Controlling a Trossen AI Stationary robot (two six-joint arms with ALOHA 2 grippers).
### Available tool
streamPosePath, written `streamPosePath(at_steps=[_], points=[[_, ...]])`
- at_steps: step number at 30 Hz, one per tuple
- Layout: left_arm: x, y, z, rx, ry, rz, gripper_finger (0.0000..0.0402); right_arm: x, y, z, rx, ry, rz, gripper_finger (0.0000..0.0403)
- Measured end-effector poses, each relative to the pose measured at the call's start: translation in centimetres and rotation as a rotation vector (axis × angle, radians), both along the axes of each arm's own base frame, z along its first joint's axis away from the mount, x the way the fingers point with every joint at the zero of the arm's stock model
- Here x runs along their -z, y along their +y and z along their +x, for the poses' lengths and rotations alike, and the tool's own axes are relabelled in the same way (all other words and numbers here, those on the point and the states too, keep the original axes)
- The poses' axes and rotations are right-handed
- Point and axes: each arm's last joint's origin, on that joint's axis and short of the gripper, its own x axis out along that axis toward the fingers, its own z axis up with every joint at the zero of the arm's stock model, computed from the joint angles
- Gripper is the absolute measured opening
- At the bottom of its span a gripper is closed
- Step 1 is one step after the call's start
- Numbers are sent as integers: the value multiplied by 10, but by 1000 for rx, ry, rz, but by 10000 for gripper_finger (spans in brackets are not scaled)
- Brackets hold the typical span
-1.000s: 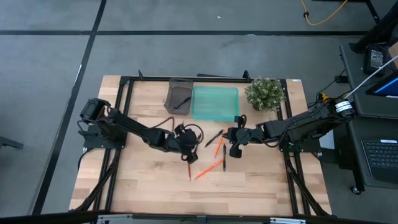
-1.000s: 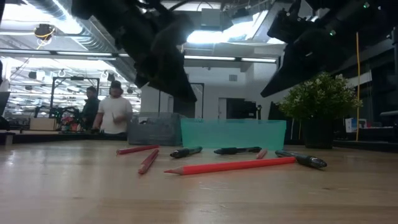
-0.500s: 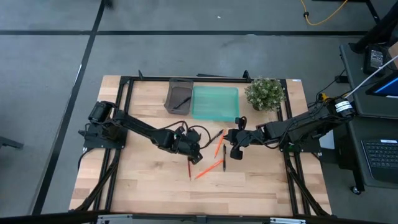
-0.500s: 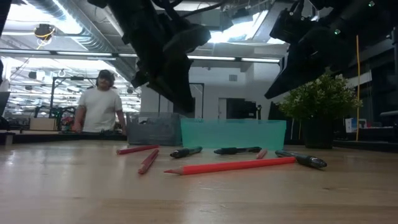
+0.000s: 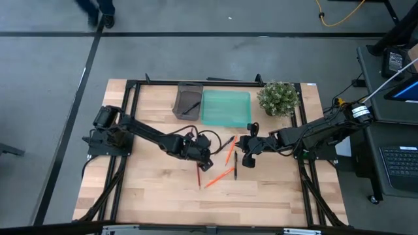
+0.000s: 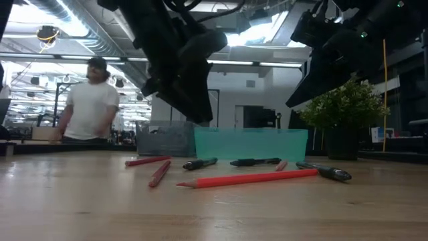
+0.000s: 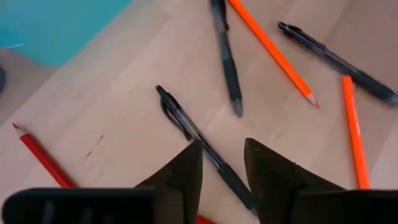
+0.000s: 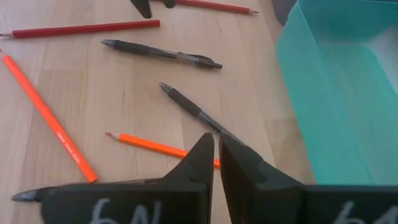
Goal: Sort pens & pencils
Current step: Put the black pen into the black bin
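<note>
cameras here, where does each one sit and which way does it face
High: overhead, straight down on the table; both arms show.
Low: table height, level across; arms hang from above.
Left wrist: over a black pen, left pincer open.
Right wrist: right pincer shut, beside the teal tray.
The high and low views share the long orange pencil.

Pens [image 7: 202, 146] thin, black, lying flat on wood tabletop, loose at differing angles near table middle; one more black stick [image 5: 190, 107] inside grey tray at table's far side; pencils [image 6: 249, 178] thin red and orange sticks, flat on same tabletop, mixed among pens; longest red one nearest low camera, point toward picture's left; two shorter red ones [image 6: 154, 168] just behind it, close together; orange one [image 7: 272, 51] between two pens, sharpened tip bare wood.
</note>
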Motion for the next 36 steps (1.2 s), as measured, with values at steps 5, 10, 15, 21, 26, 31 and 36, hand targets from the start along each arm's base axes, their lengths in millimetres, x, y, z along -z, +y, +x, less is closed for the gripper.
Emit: streamPosePath(at_steps=[5,10,15,21,26,31,36], points=[[9,6,4,-33,17,-20,113,0,0,0,0,0,0,29],[27,12,8,-52,69,-61,114,0,0,0,0,1,-1,29],[38,16,12,-67,94,-134,113,0,0,0,-1,2,-1,29],[44,15,13,-69,102,-184,114,0,0,0,-2,7,-4,29],[49,14,16,-70,105,-227,113,0,0,-1,-3,8,-5,29],[60,13,18,-68,133,-252,112,0,0,-1,-2,7,-4,29],[67,13,16,-66,192,-264,112,0,0,-1,-1,11,-3,29]])
